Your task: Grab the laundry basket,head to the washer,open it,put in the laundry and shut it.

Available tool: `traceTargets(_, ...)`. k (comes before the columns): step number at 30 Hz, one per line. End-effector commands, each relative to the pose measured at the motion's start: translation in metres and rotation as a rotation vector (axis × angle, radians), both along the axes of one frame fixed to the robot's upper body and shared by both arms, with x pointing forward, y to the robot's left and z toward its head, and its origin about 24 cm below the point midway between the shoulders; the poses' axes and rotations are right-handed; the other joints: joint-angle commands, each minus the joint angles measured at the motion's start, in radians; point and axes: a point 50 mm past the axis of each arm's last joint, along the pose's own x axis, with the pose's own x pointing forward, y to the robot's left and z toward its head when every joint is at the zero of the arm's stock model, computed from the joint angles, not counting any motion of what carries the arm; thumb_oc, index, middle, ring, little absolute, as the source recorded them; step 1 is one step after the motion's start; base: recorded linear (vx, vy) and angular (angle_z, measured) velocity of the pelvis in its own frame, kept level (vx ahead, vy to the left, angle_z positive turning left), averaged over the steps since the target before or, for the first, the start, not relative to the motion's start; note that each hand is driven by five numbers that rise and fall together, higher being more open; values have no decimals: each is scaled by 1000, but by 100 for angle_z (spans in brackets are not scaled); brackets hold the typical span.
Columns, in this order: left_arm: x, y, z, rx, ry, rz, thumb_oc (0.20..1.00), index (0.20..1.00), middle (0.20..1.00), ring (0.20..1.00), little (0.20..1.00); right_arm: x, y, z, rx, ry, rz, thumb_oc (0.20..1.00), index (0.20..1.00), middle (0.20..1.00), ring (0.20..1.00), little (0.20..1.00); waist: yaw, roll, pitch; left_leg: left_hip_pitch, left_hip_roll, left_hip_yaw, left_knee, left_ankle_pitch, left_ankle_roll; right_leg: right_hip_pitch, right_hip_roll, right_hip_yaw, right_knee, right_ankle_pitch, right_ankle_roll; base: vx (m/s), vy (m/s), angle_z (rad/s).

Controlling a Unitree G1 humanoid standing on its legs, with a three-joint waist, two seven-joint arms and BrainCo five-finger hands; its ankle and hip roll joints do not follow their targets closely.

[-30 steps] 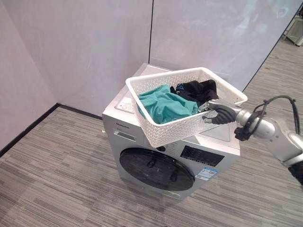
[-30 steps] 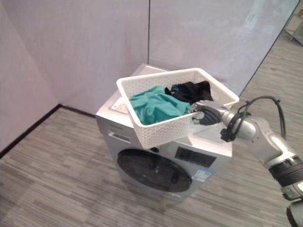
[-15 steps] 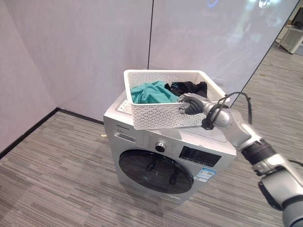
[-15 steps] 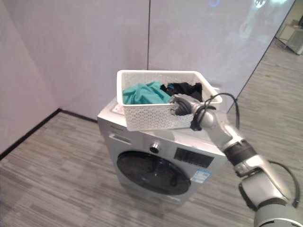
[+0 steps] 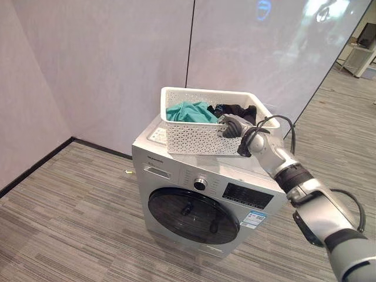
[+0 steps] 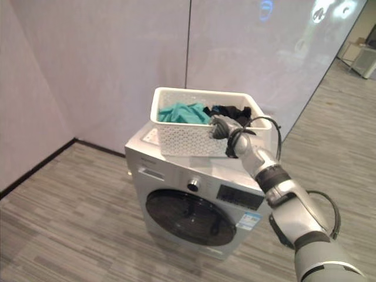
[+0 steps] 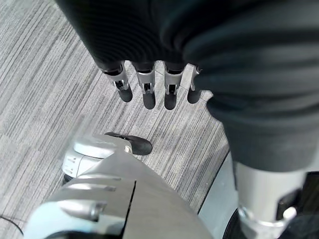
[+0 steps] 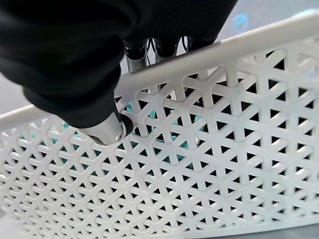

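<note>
A white lattice laundry basket (image 5: 200, 136) stands on top of the silver front-loading washer (image 5: 176, 170). Teal cloth (image 5: 187, 111) and black cloth (image 5: 238, 110) lie inside it. My right hand (image 5: 232, 126) grips the basket's near right rim, fingers hooked over the edge (image 8: 149, 52) and thumb against the outer wall (image 8: 107, 129). The washer's round dark door (image 5: 191, 214) is closed. My left hand (image 7: 149, 87) hangs over the floor, fingers straight and holding nothing.
The washer stands in a corner of pale wall panels (image 5: 117, 64). Grey striped floor (image 5: 64, 223) spreads in front and to the left. A black baseboard (image 5: 35, 167) runs along the left wall.
The basket, earlier tilted and overhanging the washer's front, has moved back and now stands level on the washer's top. My right hand went with it. The camera has also shifted.
</note>
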Motion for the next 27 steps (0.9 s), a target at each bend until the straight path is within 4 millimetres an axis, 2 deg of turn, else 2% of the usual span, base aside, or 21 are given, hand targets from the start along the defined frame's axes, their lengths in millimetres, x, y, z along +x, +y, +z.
traceTargets(1,0,5,1,28,30,21,1000,1000,1000,1000,1000,1,-41,-27,-142,146,-167,200,200,200,200,200,14,-12,-4,-56,-46,-8,6,13,51,9,-55,8,8,14,55,-8,33,-14)
traceTargets(3,-6,5,1,28,45,19,1000,1000,1000,1000,1000,-3,-58,-42,-155,213,-234,200,200,200,200,200,18,-7,-4,-53,-50,-2,6,11,54,5,-59,16,8,18,60,-4,34,-14)
traceTargets(4,-6,5,1,27,45,19,1000,1000,1000,1000,1000,-3,-57,-42,-155,213,-234,200,200,200,200,200,18,-6,-4,-53,-50,-2,6,11,54,4,-59,17,8,18,60,1,35,-8)
traceTargets(5,-7,5,1,31,45,18,1000,1000,1000,1000,1000,-6,-73,-45,-186,233,-273,200,200,200,200,200,23,-4,-5,-54,-53,-2,6,10,55,1,-63,17,8,19,63,0,0,0)
traceTargets(6,-7,5,1,31,45,18,1000,1000,1000,1000,1000,-6,-73,-45,-186,232,-273,200,200,200,200,200,23,-4,-5,-54,-53,-2,6,10,55,1,-63,17,8,19,63,-7,41,0)
traceTargets(7,-7,4,1,28,38,21,1000,1000,1000,1000,1000,-12,-93,-49,-176,225,-325,200,200,200,200,200,28,-2,-1,-59,-58,-2,6,11,58,-6,-68,18,8,23,66,0,0,0)
traceTargets(11,-9,3,0,32,35,15,1000,1000,1000,1000,1000,-21,-108,-56,-151,207,-334,200,200,200,200,200,35,0,6,-63,-66,-3,6,11,61,-14,-76,15,8,30,71,-2,8,0)
traceTargets(15,-7,4,1,35,31,-4,1000,1000,1000,1000,1000,-29,-124,-68,-132,288,-409,200,200,200,200,200,50,-2,10,-72,-70,-11,6,13,62,-21,-85,2,8,34,74,0,0,0)
traceTargets(18,-7,5,1,30,33,-7,1000,1000,1000,1000,1000,-24,-117,-63,-104,295,-413,200,200,200,200,200,49,-8,10,-76,-72,-14,6,11,64,-26,-87,0,8,37,74,6,5,4)
traceTargets(20,-7,5,1,28,32,6,1000,1000,1000,1000,1000,-20,-100,-64,-98,307,-348,200,200,200,200,200,41,-11,12,-78,-72,-11,6,12,64,-28,-85,3,8,38,73,3,5,2)
traceTargets(25,-14,2,-1,15,53,29,1000,1000,1000,1000,1000,-25,-78,-83,57,338,-317,200,200,200,200,200,11,-20,13,-66,-71,-2,6,2,70,-18,-80,11,8,37,73,7,3,-1)
traceTargets(27,-14,1,-1,13,54,22,1000,1000,1000,1000,1000,-24,-66,-84,89,339,-286,200,200,200,200,200,5,-22,16,-55,-71,3,6,-5,74,-12,-80,17,8,42,74,8,8,-2)
